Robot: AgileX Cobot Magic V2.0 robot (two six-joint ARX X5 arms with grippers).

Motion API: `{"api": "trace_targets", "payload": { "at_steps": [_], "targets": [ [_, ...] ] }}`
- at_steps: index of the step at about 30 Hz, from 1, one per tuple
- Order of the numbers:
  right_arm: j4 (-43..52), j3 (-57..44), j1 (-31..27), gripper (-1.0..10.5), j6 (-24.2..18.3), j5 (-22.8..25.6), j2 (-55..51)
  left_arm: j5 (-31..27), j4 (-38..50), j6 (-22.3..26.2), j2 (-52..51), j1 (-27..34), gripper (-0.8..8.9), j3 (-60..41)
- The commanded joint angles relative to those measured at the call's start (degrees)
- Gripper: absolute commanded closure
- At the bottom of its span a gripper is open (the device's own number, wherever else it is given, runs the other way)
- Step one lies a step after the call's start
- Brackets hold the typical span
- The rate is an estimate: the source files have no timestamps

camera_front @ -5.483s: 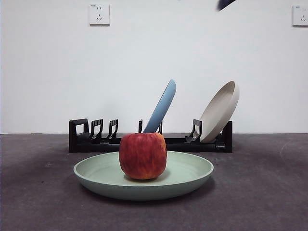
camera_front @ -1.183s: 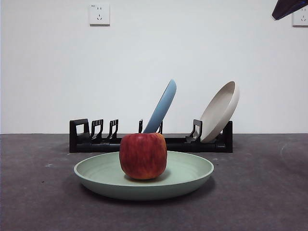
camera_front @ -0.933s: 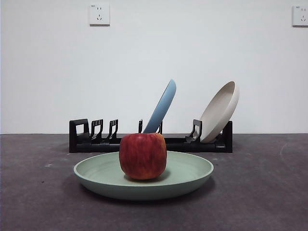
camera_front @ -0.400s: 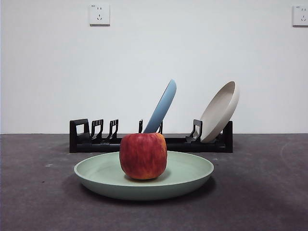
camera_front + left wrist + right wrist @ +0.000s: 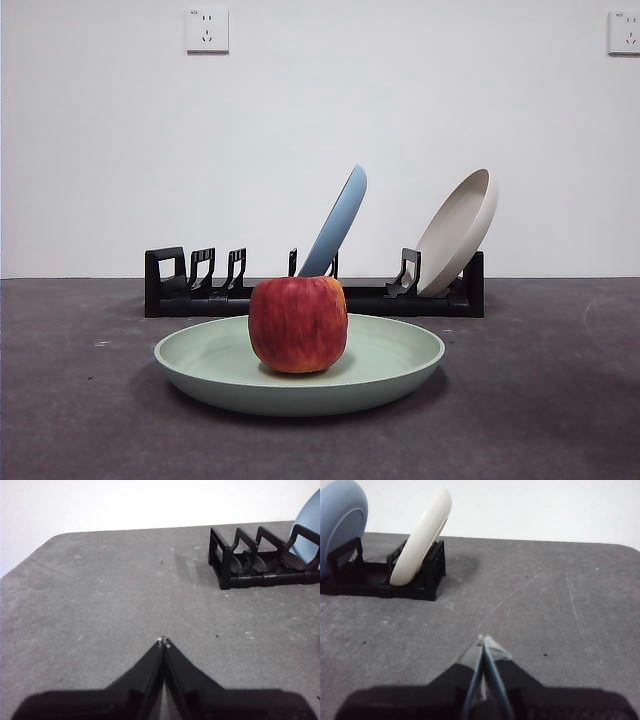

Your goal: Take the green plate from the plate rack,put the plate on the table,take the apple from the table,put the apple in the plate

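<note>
At the lower centre of the front view, the apple (image 5: 298, 324) sits in the green plate (image 5: 390, 365) on the grey surface (image 5: 540, 400), before the rack (image 5: 165, 285). Both grippers, left (image 5: 163, 641) and right (image 5: 482, 640), hover over bare surface with jaws together.

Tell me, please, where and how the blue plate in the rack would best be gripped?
Probably by the top rim of the blue plate, coming down from above. It stands tilted in the rack with its lower edge hidden in the slots, so only the thin upper edge is free for a claw to pinch.
</note>
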Motion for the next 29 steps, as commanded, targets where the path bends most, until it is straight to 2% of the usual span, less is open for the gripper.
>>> {"api": "trace_targets", "payload": {
  "at_steps": [1, 6, 13, 29],
  "targets": [
    [-1.5, -0.7, 0.0, 9.5, 1.6, 0.2, -2.3, 0.1, 0.3, -0.6, -0.2, 0.2, 8.17, -0.9],
    [-6.5, -0.7, 0.0, 9.5, 1.6, 0.3, -4.3, 0.1, 0.3, -0.6, -0.2, 0.2, 8.17, -0.9],
    [-6.4, -0.7, 0.0, 9.5, 3.5, -0.4, -3.8, 0.1, 0.3, -0.6, -0.2, 0.2, 8.17, -0.9],
    [-6.4, -0.7, 0.0, 9.5, 3.5, 0.2, -3.5, 0.1, 0.3, -0.6, -0.2, 0.2, 8.17, -0.9]
  ]
}}
